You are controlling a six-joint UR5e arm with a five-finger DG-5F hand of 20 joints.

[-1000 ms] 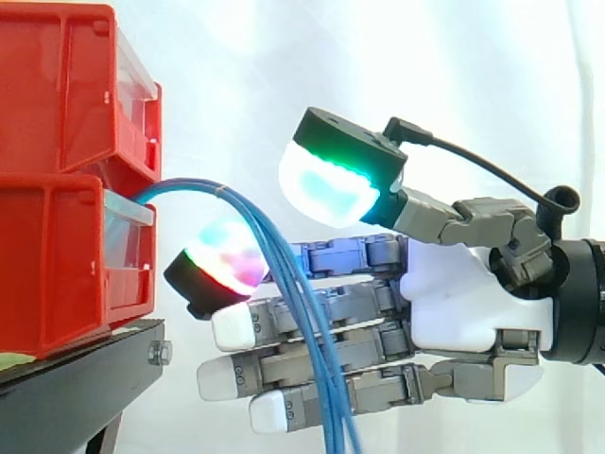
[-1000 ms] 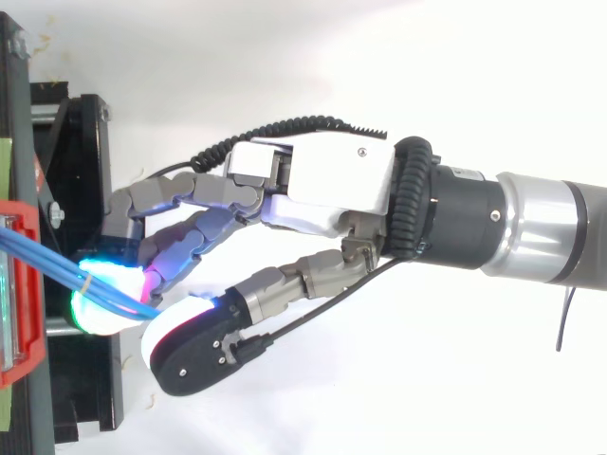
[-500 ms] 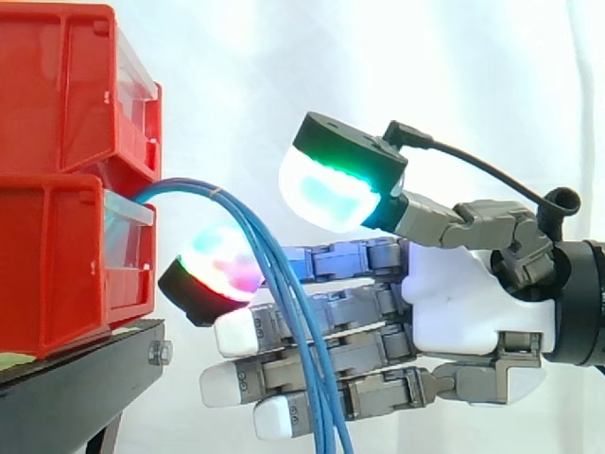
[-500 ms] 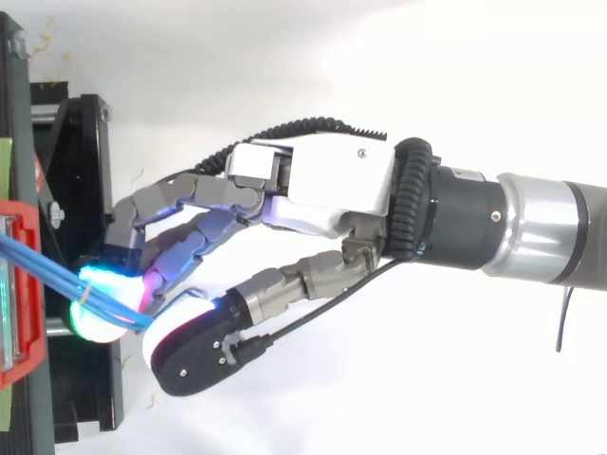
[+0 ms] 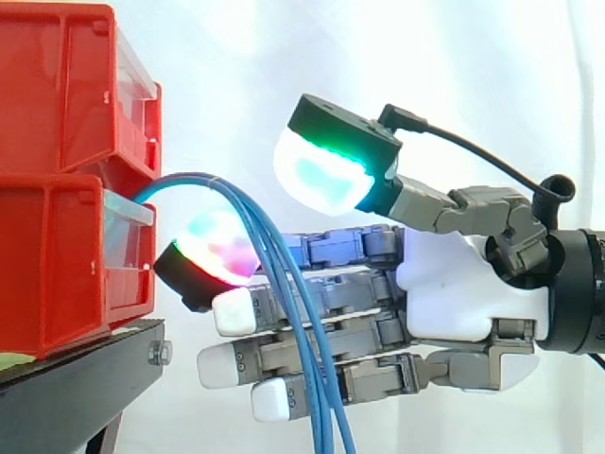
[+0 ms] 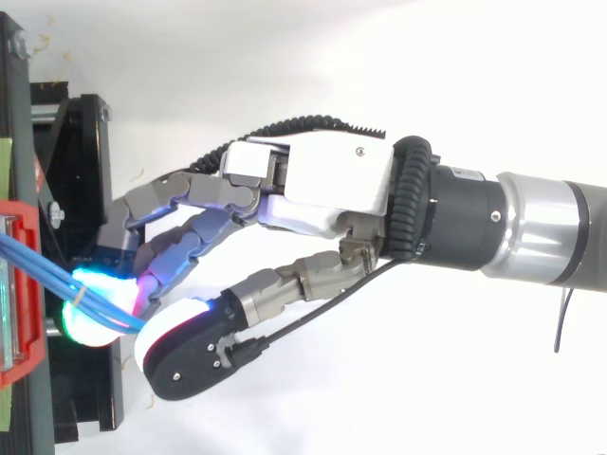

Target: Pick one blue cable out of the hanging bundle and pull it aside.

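Observation:
A bundle of thin blue cables [image 5: 295, 312] leaves the lower red bin [image 5: 47, 265], arcs to the right and hangs down. My hand [image 5: 463, 293] reaches in from the right with its fingers stretched toward the bins, and the cables hang across the front of them. One glowing fingertip [image 5: 216, 253] lies right by the cables near the bin's front. In the top view the cables [image 6: 47, 272] run over that fingertip [image 6: 90, 313]. The thumb's glowing pad [image 5: 321, 175] stands above the bundle, apart from it. The hand [image 6: 322, 185] is open, and no single cable is pinched.
Two red bins are stacked at the left, the upper one [image 5: 57, 95] on top of the lower. Both rest on a black stand [image 5: 76, 378] to the left of the fingers. A white curtain hangs behind.
The hand has crept a little left toward the bins. Thumb and glowing fingertip have shifted left with it. The hanging cables have swung slightly left.

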